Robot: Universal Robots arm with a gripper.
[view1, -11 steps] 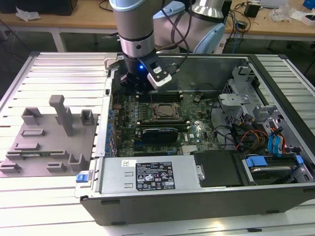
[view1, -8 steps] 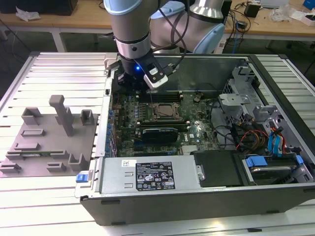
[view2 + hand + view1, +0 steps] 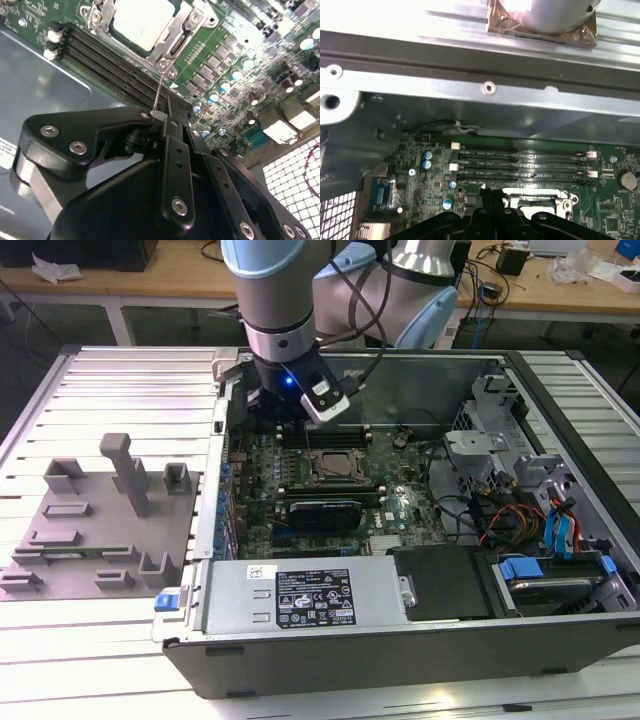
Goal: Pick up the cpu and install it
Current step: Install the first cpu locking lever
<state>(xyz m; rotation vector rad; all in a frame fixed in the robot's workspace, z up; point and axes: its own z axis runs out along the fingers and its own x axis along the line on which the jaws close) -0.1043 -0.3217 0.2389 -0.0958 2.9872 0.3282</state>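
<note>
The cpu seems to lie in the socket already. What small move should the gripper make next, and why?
Probably ease the wire lever down toward the board. The cpu already sits inside the socket frame, and the gripper appears closed on nothing near the lever's raised tip, so latching seems unfinished.

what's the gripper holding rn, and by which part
Not the cpu, which sits in the socket. The gripper looks shut on nothing.

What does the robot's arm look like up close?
A fat silver-grey round arm with pale blue caps, a black wrist glowing with a small blue light, and black cables looping behind. Its black end effector has jointed bars dotted with shiny silver screws.
</note>
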